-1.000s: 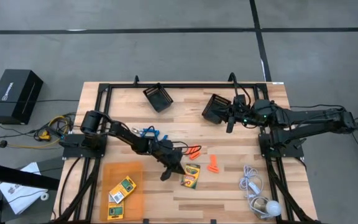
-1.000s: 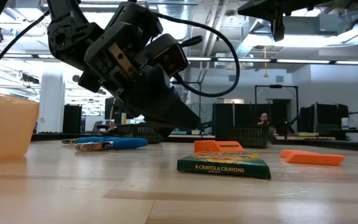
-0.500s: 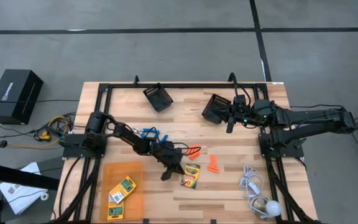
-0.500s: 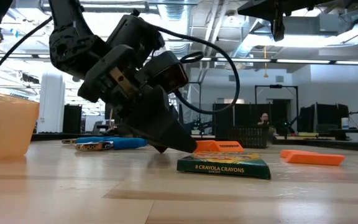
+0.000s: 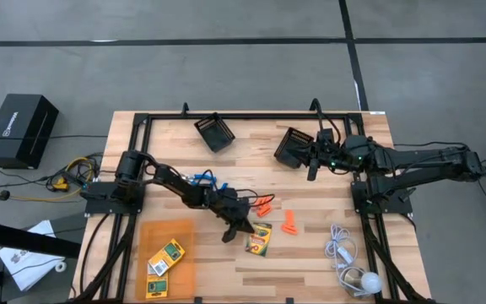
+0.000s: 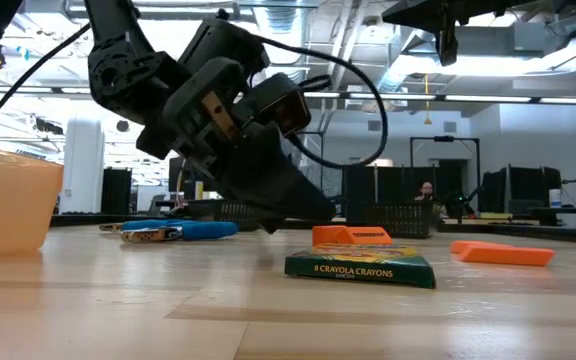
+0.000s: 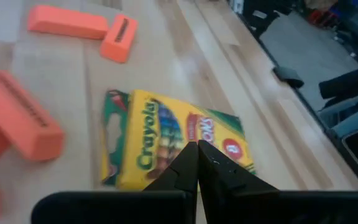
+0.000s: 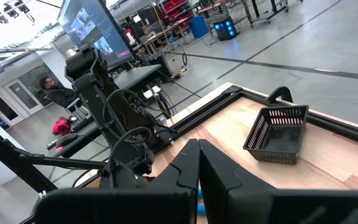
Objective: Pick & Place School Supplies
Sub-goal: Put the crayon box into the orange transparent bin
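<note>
While the right gripper point(image 5: 311, 173) waits far off with jaws pressed together, the left gripper point(image 5: 229, 235), jaws likewise closed and empty, hovers just beside the crayon box point(image 5: 259, 239), whose long axis runs across its reach.

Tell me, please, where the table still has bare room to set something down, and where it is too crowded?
Bare wood lies between the two black mesh bins along the far edge, and between the crayon box and the white cord. It is crowded mid-table, where the shut left gripper, orange pieces and blue-handled tool cluster. The orange tray fills the near-left corner.
</note>
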Motion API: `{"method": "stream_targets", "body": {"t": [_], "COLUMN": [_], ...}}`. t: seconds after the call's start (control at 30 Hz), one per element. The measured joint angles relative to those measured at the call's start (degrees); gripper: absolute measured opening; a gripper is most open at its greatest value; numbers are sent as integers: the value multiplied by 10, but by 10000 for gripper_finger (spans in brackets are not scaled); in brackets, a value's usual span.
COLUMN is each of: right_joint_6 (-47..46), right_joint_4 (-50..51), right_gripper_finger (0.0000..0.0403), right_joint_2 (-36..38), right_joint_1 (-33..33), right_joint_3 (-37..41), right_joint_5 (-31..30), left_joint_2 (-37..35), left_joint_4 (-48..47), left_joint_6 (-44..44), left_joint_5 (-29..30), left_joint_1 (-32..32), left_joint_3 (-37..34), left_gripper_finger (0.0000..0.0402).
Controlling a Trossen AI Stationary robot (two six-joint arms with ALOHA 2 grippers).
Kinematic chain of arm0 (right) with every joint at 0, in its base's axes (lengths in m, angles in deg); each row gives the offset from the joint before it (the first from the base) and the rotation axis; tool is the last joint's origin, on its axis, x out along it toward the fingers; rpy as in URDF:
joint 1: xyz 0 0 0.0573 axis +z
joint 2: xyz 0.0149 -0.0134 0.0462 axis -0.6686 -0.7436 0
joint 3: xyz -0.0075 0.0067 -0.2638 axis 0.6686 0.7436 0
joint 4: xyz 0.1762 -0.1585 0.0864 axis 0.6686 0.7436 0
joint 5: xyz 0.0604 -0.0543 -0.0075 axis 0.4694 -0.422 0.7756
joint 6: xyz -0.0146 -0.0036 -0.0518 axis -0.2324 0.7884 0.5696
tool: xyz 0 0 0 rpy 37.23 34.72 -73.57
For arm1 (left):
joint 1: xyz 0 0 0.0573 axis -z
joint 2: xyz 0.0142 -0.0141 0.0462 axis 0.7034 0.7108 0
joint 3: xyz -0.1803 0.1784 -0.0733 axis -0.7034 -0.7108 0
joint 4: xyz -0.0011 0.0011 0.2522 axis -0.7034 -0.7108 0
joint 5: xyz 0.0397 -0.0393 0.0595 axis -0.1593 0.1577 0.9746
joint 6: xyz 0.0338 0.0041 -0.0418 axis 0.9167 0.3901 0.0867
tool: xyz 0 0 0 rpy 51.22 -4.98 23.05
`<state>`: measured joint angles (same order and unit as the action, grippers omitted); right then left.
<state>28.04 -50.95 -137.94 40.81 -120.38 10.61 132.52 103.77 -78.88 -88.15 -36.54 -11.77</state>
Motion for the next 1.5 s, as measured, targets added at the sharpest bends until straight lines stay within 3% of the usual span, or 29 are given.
{"method": "stream_targets", "body": {"t": [0.77,1.5], "right_joint_6": [1,2], "right_joint_4": [-1,9], "right_gripper_finger": [0,0], "right_joint_2": [0,0], "right_joint_1": [0,0], "right_joint_3": [0,0], "right_joint_5": [1,30], "left_joint_2": [9,38], "left_joint_4": [-93,-88], "left_joint_6": [35,38], "left_joint_5": [-2,3], "left_joint_1": [1,4], "left_joint_3": [5,5], "left_gripper_finger": [1,1]}}
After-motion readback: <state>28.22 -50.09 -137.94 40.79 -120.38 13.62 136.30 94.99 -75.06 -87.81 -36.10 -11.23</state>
